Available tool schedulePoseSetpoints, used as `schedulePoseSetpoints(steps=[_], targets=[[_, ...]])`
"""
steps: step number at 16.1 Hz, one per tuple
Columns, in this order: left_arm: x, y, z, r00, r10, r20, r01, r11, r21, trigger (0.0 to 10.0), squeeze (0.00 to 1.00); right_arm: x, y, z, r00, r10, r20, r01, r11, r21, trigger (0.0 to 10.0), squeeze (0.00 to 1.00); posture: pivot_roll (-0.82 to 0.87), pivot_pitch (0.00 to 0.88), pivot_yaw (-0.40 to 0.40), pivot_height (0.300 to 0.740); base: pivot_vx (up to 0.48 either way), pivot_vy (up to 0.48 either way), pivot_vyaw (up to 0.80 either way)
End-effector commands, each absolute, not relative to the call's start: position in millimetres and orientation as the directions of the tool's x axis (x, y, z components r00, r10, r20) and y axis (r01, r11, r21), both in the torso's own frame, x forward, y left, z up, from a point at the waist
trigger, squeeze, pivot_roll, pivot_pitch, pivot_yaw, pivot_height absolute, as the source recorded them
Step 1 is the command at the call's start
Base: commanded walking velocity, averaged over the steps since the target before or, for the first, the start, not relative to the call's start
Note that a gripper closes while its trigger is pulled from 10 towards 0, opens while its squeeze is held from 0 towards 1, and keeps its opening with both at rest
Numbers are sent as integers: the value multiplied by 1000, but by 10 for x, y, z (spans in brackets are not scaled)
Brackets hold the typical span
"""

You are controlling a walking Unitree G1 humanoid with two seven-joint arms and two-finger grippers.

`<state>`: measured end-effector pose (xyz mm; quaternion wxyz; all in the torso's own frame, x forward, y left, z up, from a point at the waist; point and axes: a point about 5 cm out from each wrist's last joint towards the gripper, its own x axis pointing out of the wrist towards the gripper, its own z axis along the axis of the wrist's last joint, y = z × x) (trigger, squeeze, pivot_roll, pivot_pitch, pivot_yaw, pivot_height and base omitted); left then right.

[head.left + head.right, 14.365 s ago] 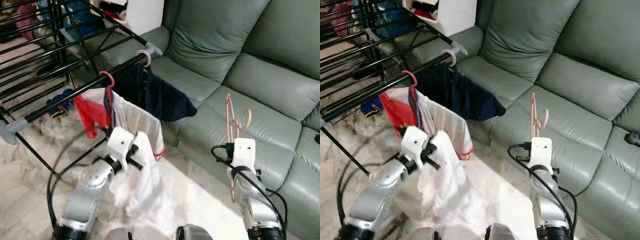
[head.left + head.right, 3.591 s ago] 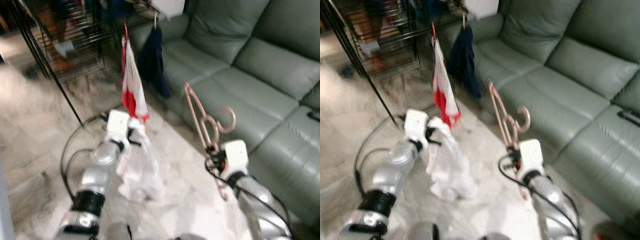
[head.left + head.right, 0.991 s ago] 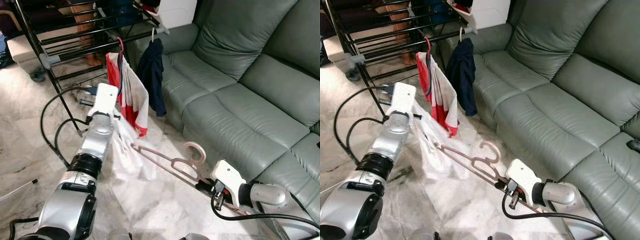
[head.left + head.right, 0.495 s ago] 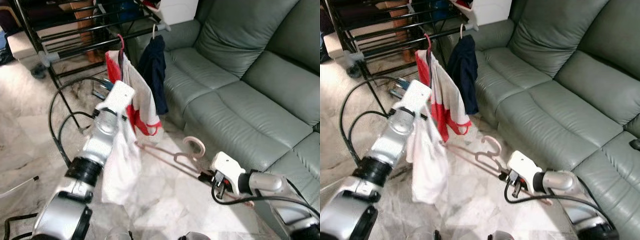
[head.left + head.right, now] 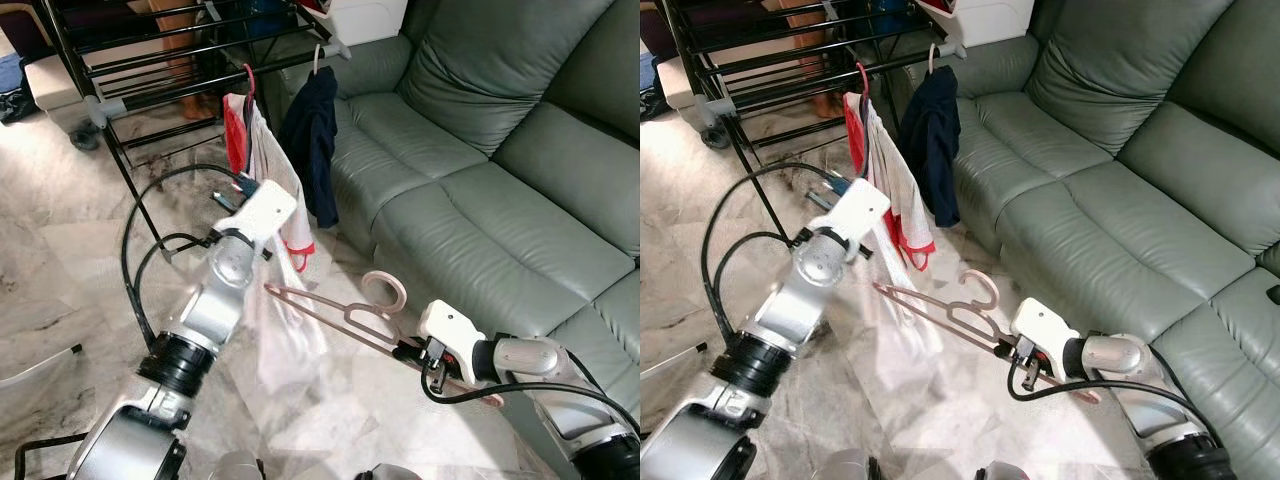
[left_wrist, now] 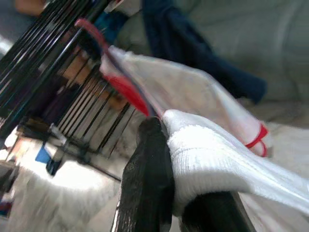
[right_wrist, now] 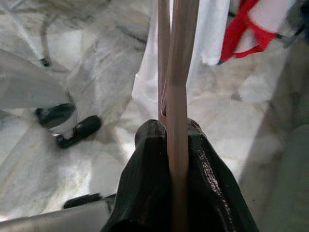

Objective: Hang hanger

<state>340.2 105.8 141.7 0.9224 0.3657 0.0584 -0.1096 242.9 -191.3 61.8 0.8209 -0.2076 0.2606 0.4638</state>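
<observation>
Right gripper (image 7: 176, 145) jaws clamped on pink hanger (image 5: 340, 315), long axis aimed left at white garment (image 5: 285, 335) pinched in left gripper (image 6: 186, 159), nearer the drying rack (image 5: 150, 75).

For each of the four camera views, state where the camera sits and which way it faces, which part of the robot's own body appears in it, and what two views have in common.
Left eye view: on the head, looking forward and down at both silver arms, the drying rack and green sofa.
Right eye view: the same scene, alongside.
Left wrist view: along the left gripper, shut on the white garment.
Right wrist view: along the right gripper, shut on the pink hanger.
Shared: both wrist views catch the red-and-white garment.
</observation>
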Motion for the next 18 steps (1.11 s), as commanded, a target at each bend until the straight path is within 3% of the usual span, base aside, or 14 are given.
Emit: schedulePoseSetpoints(steps=[1,5,12,14,18], targets=[[3369,997,1578,964,-225,-139,258,687,679,10000,0,2512,-1934,681,477,641,-602,-856,494,-152,10000,0,-5,31,-2,740,0,0,0],[3356,1077,1540,966,-212,-149,254,661,706,10000,0,2540,-1976,727,496,634,-593,-848,501,-173,10000,0,-4,34,-3,740,0,0,0],[3330,1191,1364,968,-185,-170,239,475,847,10000,0,2571,-2197,812,544,572,-613,-821,512,-251,10000,0,-15,36,-1,740,0,0,0],[3294,1140,1379,957,-224,-184,272,475,837,10000,0,2605,-2244,797,574,541,-615,-800,530,-281,10000,0,-13,36,-2,740,0,0,0],[3199,1016,1335,917,-292,-271,396,588,706,10000,0,2736,-2236,807,653,507,-562,-735,603,-311,10000,0,-8,34,-4,740,0,0,0]])
